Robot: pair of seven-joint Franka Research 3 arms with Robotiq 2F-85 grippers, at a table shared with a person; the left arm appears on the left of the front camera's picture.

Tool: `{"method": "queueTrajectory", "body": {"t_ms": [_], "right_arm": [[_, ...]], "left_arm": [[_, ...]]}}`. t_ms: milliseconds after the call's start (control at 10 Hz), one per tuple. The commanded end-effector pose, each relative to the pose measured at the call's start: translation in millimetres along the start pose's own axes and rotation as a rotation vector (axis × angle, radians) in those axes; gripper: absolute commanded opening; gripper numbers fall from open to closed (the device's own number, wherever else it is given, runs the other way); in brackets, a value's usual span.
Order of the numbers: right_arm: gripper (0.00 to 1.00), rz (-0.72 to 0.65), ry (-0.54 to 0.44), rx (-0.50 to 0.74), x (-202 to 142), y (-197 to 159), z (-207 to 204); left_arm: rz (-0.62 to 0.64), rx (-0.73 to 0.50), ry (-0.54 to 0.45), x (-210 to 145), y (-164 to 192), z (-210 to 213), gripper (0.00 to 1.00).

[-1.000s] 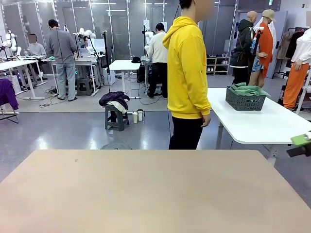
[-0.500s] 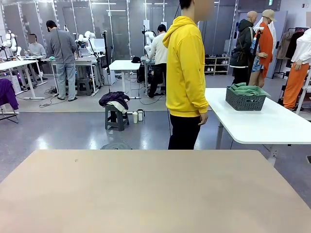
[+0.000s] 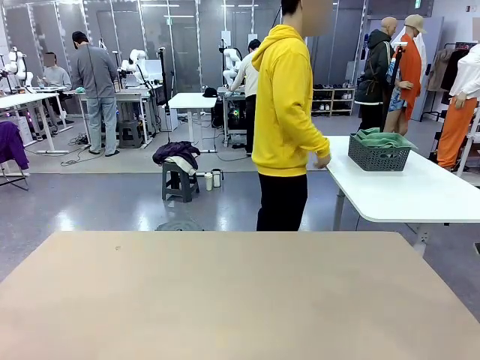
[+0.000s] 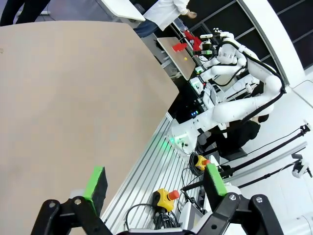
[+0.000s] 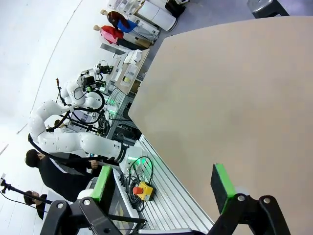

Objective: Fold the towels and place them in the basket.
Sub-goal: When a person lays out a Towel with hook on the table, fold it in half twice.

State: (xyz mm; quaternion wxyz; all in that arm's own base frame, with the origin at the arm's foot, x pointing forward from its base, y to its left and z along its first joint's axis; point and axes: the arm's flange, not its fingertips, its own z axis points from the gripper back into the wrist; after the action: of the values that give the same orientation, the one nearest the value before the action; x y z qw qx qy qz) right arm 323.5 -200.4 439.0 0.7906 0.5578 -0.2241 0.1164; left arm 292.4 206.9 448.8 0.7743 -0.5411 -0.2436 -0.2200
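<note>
Beige table bare, nothing to fold; towels heaped in basket at two o'clock; left gripper, right gripper wide, empty.

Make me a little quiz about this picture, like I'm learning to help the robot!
1. True or false: the basket stands on the tan table in front of the robot.
2. What lies in the basket? A) green towels B) red cups C) nothing
3. Fill in: the left tool and right tool both have jaws that are ____.
Key: 1 false, it stands on the white table beside the person in yellow. 2 A. 3 open.
</note>
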Motion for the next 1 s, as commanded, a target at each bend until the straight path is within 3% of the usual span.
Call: {"method": "queueTrajectory", "body": {"t_ms": [0,900], "right_arm": [[1.00,0.015,-0.005,0.015,1.3,0.0,-0.4],[1.00,0.015,-0.005,0.015,1.3,0.0,-0.4]], "left_arm": [[-0.017,-0.018,0.002,-1.8,-0.8,1.0,1.00],[-0.017,-0.018,0.002,-1.8,-0.8,1.0,1.00]]}}
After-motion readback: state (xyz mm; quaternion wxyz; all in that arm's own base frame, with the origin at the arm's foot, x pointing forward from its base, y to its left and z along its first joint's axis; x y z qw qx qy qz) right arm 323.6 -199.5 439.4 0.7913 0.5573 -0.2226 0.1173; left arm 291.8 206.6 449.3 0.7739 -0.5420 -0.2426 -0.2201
